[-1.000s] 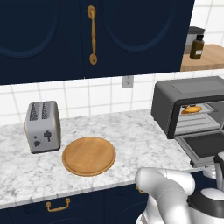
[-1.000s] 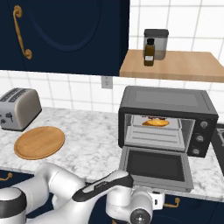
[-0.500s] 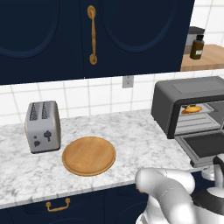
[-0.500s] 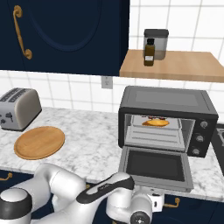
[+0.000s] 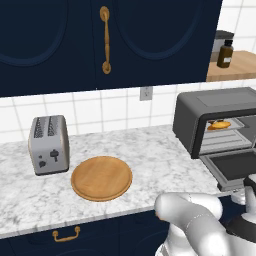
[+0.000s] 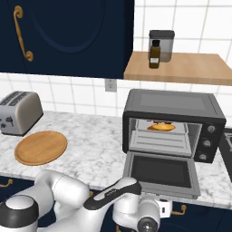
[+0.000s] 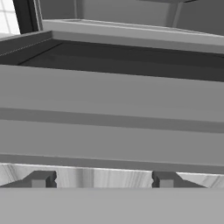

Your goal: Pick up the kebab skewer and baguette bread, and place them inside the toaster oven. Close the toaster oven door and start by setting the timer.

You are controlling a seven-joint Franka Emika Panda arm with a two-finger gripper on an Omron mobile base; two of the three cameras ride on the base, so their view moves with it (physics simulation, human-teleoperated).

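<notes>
Your toaster oven (image 6: 173, 124) sits at the right end of the counter (image 6: 97, 149) against the back wall, its toaster oven door (image 6: 162, 173) dropped flat over the front edge. The baguette bread (image 6: 161, 127) and the dark red kebab skewer (image 6: 158, 122) lie on the wire rack inside. Your pincer (image 7: 103, 180) hangs low, just before the door's front edge, fingers spread wide and holding nothing. A silver toaster (image 5: 48, 144) and round wooden board (image 5: 101, 178) stand towards the left end.
</notes>
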